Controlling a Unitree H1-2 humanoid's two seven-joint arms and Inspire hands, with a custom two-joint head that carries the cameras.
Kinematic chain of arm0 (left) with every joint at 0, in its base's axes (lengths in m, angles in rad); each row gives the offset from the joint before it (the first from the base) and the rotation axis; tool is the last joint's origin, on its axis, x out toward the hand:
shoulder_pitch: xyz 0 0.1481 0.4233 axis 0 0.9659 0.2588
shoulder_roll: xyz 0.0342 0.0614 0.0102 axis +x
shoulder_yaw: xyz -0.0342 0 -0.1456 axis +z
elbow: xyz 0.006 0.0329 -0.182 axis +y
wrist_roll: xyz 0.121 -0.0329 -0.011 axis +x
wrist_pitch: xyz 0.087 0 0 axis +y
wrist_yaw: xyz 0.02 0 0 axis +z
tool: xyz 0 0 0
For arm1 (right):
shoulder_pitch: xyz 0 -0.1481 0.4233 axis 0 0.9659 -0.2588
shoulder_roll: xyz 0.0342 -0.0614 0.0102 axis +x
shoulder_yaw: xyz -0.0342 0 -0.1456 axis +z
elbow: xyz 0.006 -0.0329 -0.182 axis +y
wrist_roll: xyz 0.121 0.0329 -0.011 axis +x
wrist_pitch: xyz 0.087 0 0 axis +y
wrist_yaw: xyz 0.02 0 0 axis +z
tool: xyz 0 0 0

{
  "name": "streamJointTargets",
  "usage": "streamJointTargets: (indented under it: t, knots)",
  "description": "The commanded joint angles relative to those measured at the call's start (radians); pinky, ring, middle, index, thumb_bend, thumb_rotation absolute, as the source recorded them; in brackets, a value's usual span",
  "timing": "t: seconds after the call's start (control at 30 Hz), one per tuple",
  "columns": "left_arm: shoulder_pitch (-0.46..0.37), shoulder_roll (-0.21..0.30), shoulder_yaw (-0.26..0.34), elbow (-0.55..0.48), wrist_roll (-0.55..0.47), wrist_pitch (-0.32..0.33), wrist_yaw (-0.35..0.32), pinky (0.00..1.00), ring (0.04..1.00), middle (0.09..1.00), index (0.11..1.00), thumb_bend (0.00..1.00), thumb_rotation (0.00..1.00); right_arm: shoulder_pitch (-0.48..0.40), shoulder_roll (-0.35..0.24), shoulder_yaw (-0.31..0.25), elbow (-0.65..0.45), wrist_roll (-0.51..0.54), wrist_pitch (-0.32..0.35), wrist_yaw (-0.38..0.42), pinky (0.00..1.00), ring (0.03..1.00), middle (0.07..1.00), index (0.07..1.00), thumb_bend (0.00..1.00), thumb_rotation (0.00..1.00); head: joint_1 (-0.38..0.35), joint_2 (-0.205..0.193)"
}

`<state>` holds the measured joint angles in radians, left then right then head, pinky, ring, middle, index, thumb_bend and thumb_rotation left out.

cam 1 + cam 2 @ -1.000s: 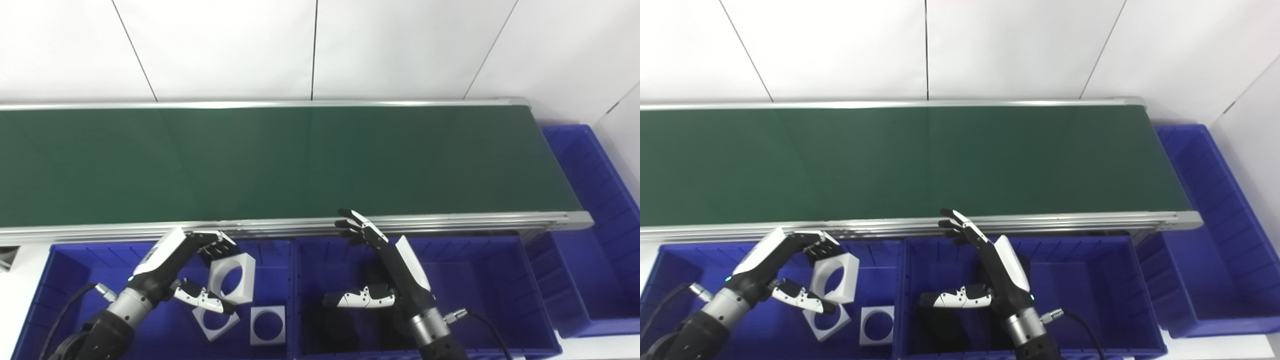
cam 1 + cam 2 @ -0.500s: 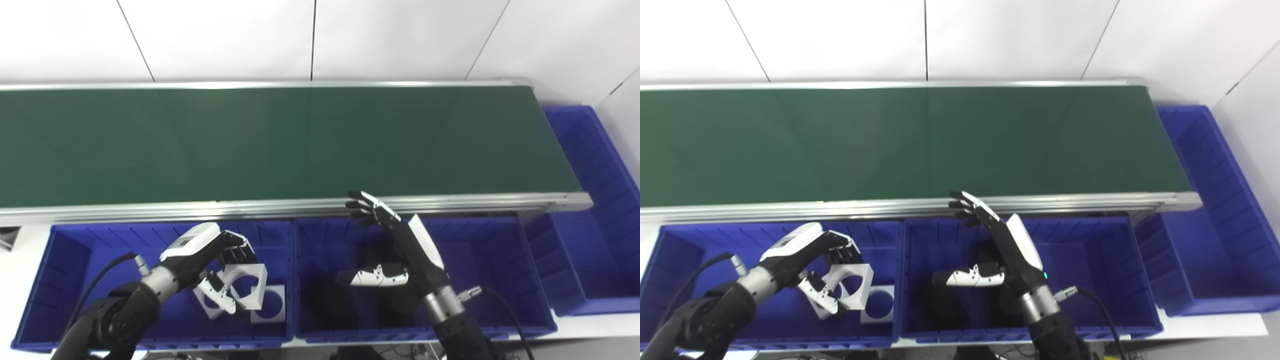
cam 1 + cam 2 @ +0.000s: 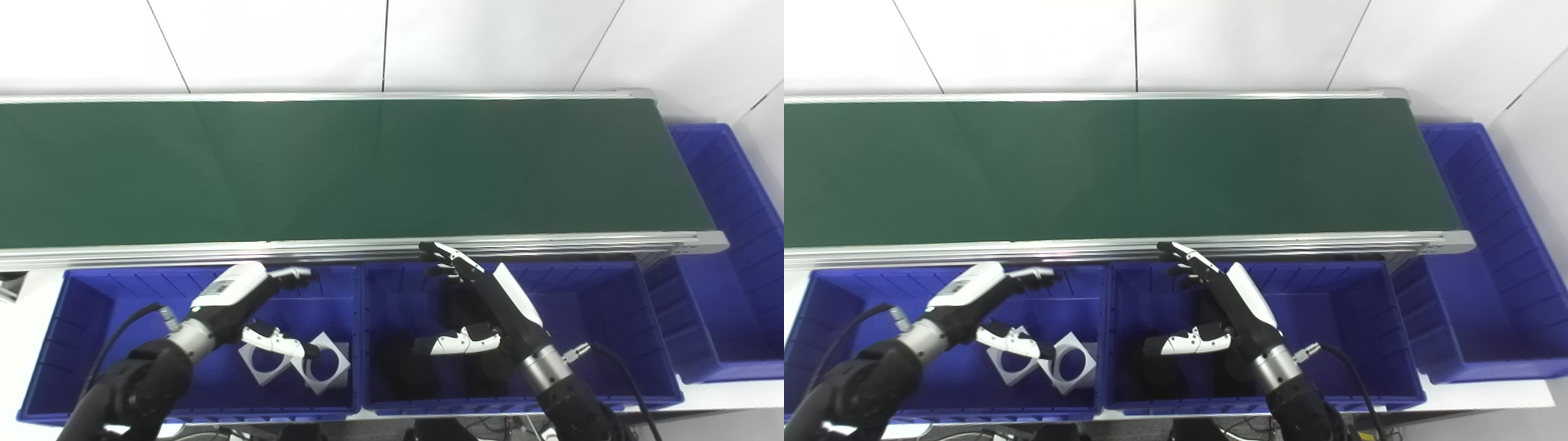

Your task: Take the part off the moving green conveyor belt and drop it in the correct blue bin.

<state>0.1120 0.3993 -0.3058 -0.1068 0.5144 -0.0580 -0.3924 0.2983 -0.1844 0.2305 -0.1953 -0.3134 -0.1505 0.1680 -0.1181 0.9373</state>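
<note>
Fingers (image 3: 293,273) on the left hand (image 3: 245,300) are spread wide with nothing in them, thumb sticking out toward 4 o'clock over the white parts. Same deal with the right hand (image 3: 484,306): fingers straight and apart, pointing to about 10 o'clock, thumb out toward 9, holding nothing. Left hand hangs over the left blue bin (image 3: 92,306), and down on the bin floor there are white square parts with round holes (image 3: 294,364), lying flat and touching each other, roughly at 5 o'clock from the palm. There are three of them, though the thumb covers some of the pile. Right hand sits over the middle blue bin (image 3: 588,312), which has some dark shapes in it that I can't make out. Green belt (image 3: 343,168) runs along the far side of both bins at 12 o'clock. One more blue bin (image 3: 729,245) sits at the belt's right end, around 3 o'clock.
</note>
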Motion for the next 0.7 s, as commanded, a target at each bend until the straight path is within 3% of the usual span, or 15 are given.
streamJointTargets:
  t: [0.0, 0.17, 0.27, 0.47, 0.67]
  knots:
    - [0.009, -0.017, 0.046, -0.010, -0.157, -0.060, 0.025, 0.77, 0.853, 0.880, 0.877, 0.98, 0.49, -0.001, 0.000, 0.000, -0.043, 0.022, 0.012, 0.007, 0.70, 0.793, 0.848, 0.902, 0.89, 0.37, -0.001, -0.002]
    - [0.051, -0.066, 0.113, -0.012, -0.435, -0.099, 0.004, 0.81, 0.898, 0.917, 0.896, 1.00, 0.42, 0.009, 0.005, -0.004, -0.048, 0.027, 0.003, 0.001, 0.72, 0.808, 0.861, 0.924, 0.89, 0.36, 0.000, -0.005]
    - [0.081, -0.088, 0.136, -0.021, -0.548, -0.098, -0.011, 0.83, 0.900, 0.920, 0.902, 1.00, 0.38, 0.015, 0.007, -0.005, -0.059, 0.018, 0.011, -0.001, 0.72, 0.814, 0.865, 0.931, 0.89, 0.37, 0.000, -0.007]
    - [0.134, -0.111, 0.164, -0.033, -0.652, -0.117, -0.014, 0.86, 0.902, 0.924, 0.923, 1.00, 0.36, 0.029, 0.010, -0.008, -0.061, 0.008, -0.002, -0.010, 0.73, 0.815, 0.863, 0.938, 0.90, 0.37, 0.002, -0.022]
    - [0.180, -0.128, 0.169, -0.047, -0.677, -0.149, -0.013, 0.87, 0.911, 0.934, 0.940, 1.00, 0.34, 0.042, 0.014, -0.012, -0.065, 0.017, -0.004, -0.013, 0.74, 0.819, 0.864, 0.940, 0.90, 0.36, 0.004, -0.031]
